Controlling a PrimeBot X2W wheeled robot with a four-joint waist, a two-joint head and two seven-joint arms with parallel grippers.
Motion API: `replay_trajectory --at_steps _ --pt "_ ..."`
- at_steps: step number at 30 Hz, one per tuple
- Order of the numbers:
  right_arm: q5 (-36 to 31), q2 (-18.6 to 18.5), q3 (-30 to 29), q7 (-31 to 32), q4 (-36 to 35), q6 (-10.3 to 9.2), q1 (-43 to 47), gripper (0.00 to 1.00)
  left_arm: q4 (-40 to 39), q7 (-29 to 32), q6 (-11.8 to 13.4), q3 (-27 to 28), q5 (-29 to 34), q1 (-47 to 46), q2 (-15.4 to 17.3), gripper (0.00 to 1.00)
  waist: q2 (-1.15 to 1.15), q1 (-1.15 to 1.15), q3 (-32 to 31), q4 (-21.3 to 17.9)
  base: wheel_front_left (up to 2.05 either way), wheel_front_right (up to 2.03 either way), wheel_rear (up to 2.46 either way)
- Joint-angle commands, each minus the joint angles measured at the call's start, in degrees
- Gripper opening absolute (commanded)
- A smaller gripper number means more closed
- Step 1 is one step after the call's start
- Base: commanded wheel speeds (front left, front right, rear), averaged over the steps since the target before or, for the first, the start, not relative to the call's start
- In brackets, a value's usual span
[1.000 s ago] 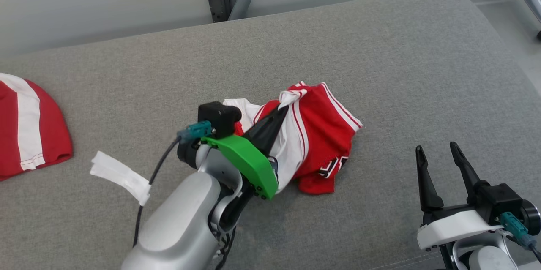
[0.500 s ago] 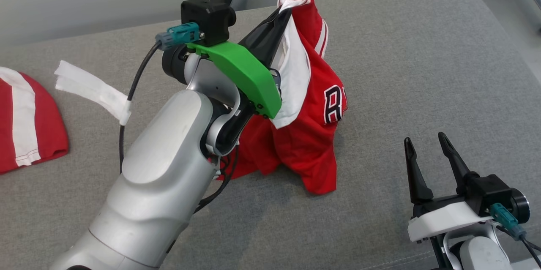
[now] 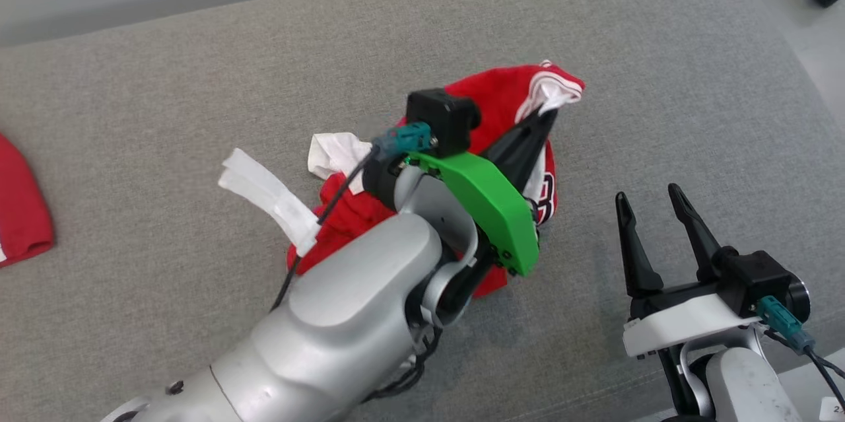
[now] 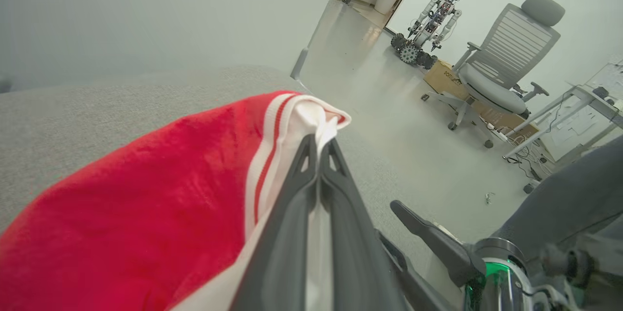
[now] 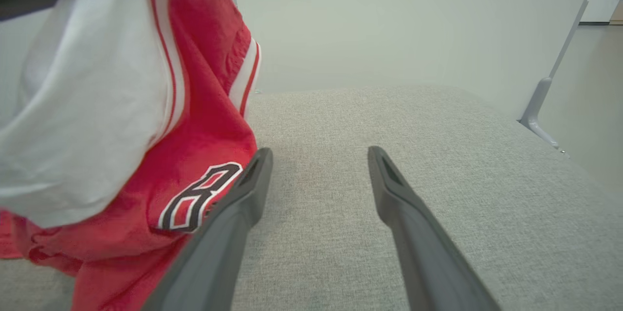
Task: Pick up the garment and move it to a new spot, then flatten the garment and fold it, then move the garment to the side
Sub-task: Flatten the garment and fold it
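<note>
The garment (image 3: 502, 88) is a red jersey with white stripes and a black-and-white number. My left gripper (image 3: 548, 115) is shut on its white-trimmed edge and holds that edge up, while the lower folds rest bunched on the grey cushion (image 3: 198, 78). In the left wrist view the closed gripper (image 4: 321, 143) pinches the striped hem, and the red garment (image 4: 146, 194) drapes to the left. My right gripper (image 3: 647, 194) stands open to the right of the cloth, holding nothing. In the right wrist view this gripper (image 5: 319, 153) has the hanging garment (image 5: 204, 121) just left of it.
Another red and white cloth (image 3: 20, 217) lies at the cushion's left edge. A white tag (image 3: 264, 194) hangs from my left arm's cable. Beyond the cushion's right end are bare floor, an office chair (image 4: 501, 67) and another robot (image 4: 428, 9).
My left gripper lifted the garment off the cushion, then carried it right, toward my right gripper. The head camera has also shifted. The right gripper stayed open.
</note>
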Motion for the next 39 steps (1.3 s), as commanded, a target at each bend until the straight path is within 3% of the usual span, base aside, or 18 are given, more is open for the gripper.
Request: replay_trajectory --at_steps 1,2,3,4,10,18,21,26,30,34,39 --pt "0.26 -0.11 -0.09 -0.18 -0.05 -0.06 -0.44 1.0 -0.3 -0.61 0.13 -0.52 -0.39 -0.72 0.17 0.2 0.0 0.0 0.94 -0.97 0.0 0.0 0.0" --pt "0.37 -0.1 -0.09 -0.18 -0.05 -0.06 -0.48 1.0 -0.68 -1.53 0.34 -2.43 -1.4 -0.77 0.16 0.38 0.0 0.0 1.1 -1.2 0.0 0.0 0.0" --pt "0.61 -0.11 -0.13 -0.18 -0.07 -0.07 -0.56 1.0 -1.19 -2.44 0.07 -4.14 -2.45 -0.74 0.15 0.79 0.0 0.0 1.27 -1.43 0.0 0.0 0.0" --pt "0.78 -0.11 -0.09 -0.18 -0.11 -0.06 -0.64 1.0 -1.87 -3.16 -0.86 -6.0 -3.41 -0.62 0.13 1.0 0.0 0.0 1.45 -1.66 0.0 0.0 0.0" --pt "2.19 -0.11 -0.2 -0.18 -0.42 -0.06 -0.8 1.0 -2.04 -4.35 -4.81 -12.68 -6.25 -1.26 0.19 1.0 0.0 0.0 2.28 -2.32 0.0 0.0 0.0" --pt "1.77 -0.12 -1.71 -0.18 -0.57 -0.07 1.39 1.0 -2.6 -8.71 -5.44 -12.71 -6.84 -2.85 0.52 1.0 0.0 0.0 0.4 -1.01 0.0 0.0 0.0" --pt "1.46 -0.11 -2.12 -0.18 -0.38 -0.06 2.23 1.0 -4.2 -10.03 -4.39 -10.56 -6.52 -0.79 4.62 1.0 0.0 0.0 -1.31 -0.34 0.0 0.0 0.0" --pt "0.68 -0.1 -2.92 -0.18 -0.73 -0.06 4.23 1.0 -8.19 -11.23 -0.47 -5.49 -7.36 5.27 14.3 1.0 0.0 0.0 -3.79 1.34 0.0 0.0 0.0" --pt "-0.38 -0.11 -3.4 -0.18 -0.82 -0.06 5.21 1.0 -8.82 -10.92 1.17 -4.22 -8.94 10.32 21.24 1.0 0.0 0.0 -4.74 3.1 0.0 0.0 0.0" --pt "-1.24 -0.11 -3.2 -0.18 -0.65 -0.06 5.19 1.0 -5.64 -9.73 1.91 -4.52 -9.77 12.4 23.35 1.0 0.0 0.0 -5.15 4.36 0.0 0.0 0.0" --pt "-1.54 -0.12 -2.05 -0.18 -0.37 -0.07 4.07 1.0 1.51 -7.34 -0.04 -4.77 -13.24 13.64 20.71 1.0 0.0 0.0 -4.98 4.89 0.0 0.0 0.0"
